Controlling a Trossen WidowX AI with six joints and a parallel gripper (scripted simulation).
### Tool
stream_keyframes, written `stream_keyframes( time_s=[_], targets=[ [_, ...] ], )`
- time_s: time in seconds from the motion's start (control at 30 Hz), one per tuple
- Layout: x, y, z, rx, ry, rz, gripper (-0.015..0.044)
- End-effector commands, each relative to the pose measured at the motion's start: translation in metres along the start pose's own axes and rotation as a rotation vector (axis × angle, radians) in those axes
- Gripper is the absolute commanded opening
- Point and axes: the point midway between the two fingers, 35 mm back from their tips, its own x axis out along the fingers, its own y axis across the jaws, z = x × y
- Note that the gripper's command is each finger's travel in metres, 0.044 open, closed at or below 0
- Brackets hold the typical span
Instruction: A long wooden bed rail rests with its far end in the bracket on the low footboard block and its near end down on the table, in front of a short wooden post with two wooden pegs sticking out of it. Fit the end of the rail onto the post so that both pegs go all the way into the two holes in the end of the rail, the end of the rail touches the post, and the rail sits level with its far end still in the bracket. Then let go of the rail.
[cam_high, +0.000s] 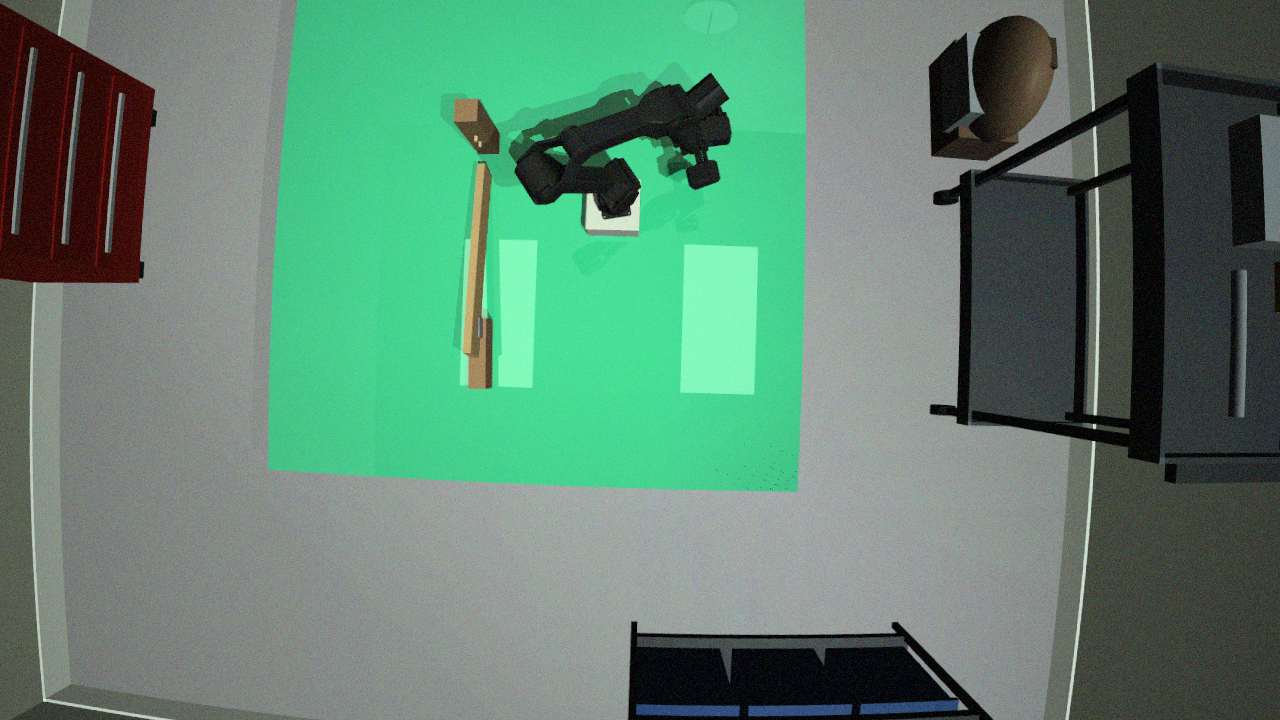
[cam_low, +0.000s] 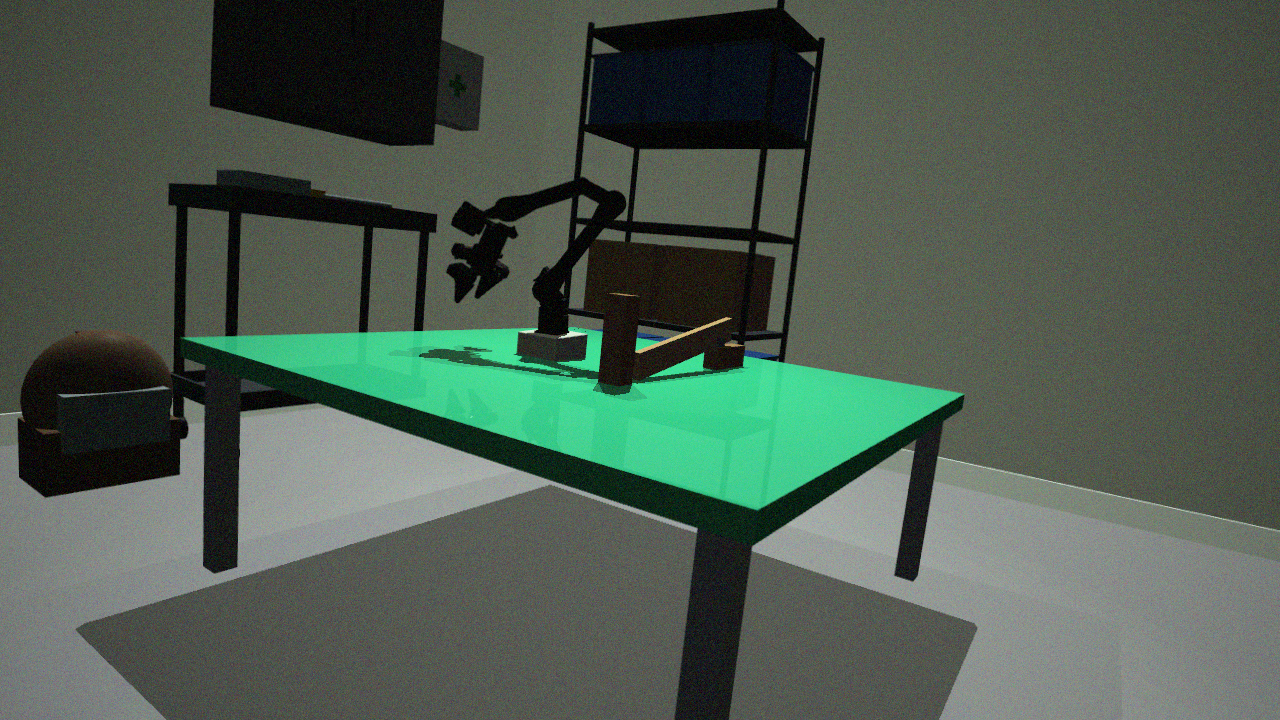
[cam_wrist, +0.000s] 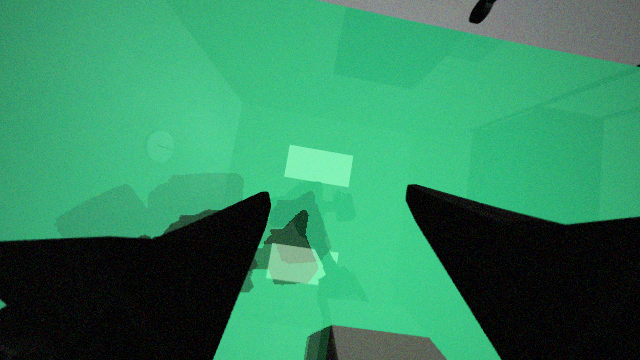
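Spread wide and pinching nothing, the gripper (cam_high: 704, 174) (cam_low: 472, 293) (cam_wrist: 336, 195) hangs well apart from the rail (cam_high: 477, 255) (cam_low: 684, 345), which slopes because the bracket end is propped on the block (cam_high: 480, 362) (cam_low: 723, 357) while its near end lies low before the post (cam_high: 477, 123) (cam_low: 618, 342).

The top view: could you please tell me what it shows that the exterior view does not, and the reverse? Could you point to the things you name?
Only top: the two small pale wooden pegs (cam_high: 480, 141) on the post, and a red drawer cabinet (cam_high: 89, 179).

Only exterior: the dark table legs (cam_low: 725, 617) and a grey wall box with a green cross (cam_low: 460, 102).

Both: the long wooden rail (cam_high: 477, 255) (cam_low: 682, 345), the brown wooden post (cam_high: 478, 123) (cam_low: 618, 340), the low wooden footboard block (cam_high: 480, 371) (cam_low: 723, 356) and the black robot arm (cam_high: 626, 129) (cam_low: 586, 237).
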Motion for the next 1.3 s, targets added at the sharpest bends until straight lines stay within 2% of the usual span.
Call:
stream_keyframes(
  time_s=[0.0,0.03,0.63,1.27],
  targets=[
    [0.0,0.0,0.0,-0.003,0.0,0.001,0.0426],
    [0.0,0.002,0.0,-0.012,-0.001,0.004,0.044],
    [-0.033,0.094,0.006,-0.576,-0.079,0.212,0.044],
    [-0.09,0.191,-0.034,-1.196,-0.208,0.447,0.044]
  ],
)
